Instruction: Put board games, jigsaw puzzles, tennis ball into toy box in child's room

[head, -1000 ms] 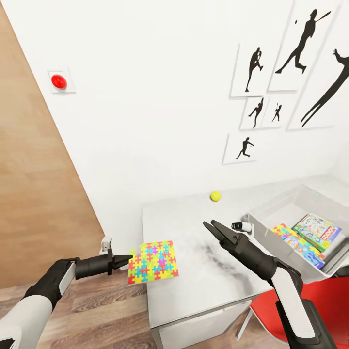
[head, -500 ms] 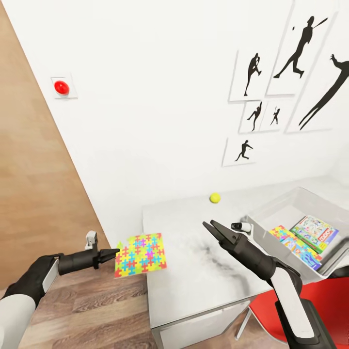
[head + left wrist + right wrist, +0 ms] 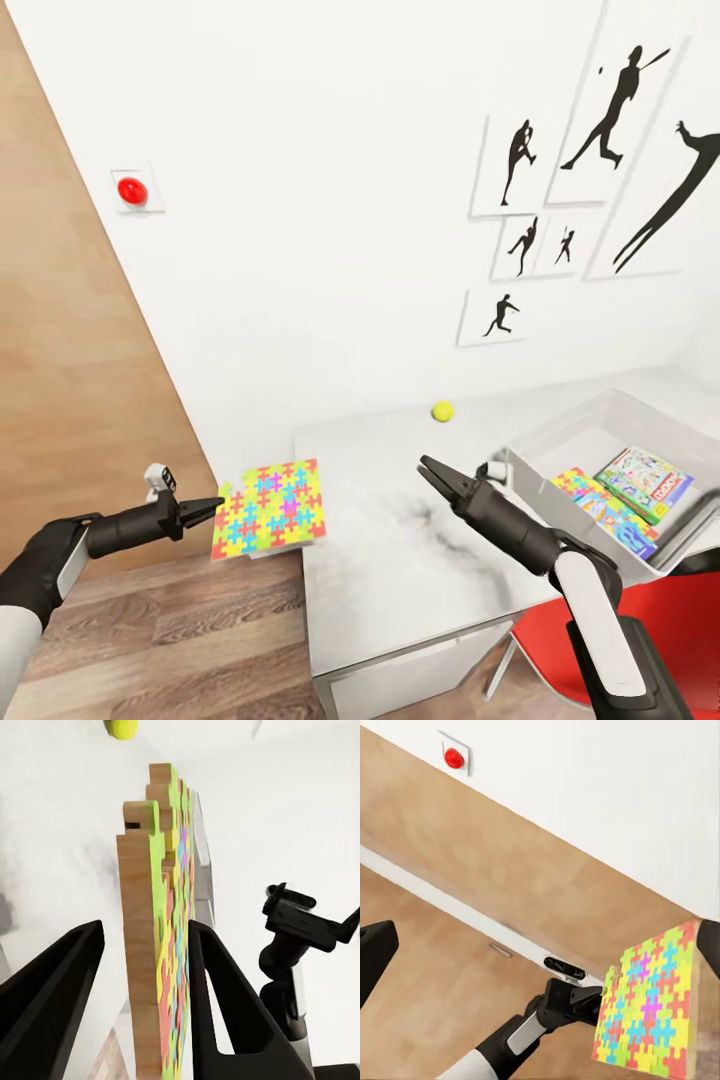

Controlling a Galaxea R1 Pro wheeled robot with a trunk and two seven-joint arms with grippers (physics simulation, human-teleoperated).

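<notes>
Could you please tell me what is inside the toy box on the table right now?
The toy box holds a colourful jigsaw puzzle and a board game lying flat side by side. Its near wall hides part of the floor, so anything there cannot be seen.

jigsaw puzzle multicoloured, airborne | tennis ball on table

No text on the board game box is sharp enough to read.
</notes>
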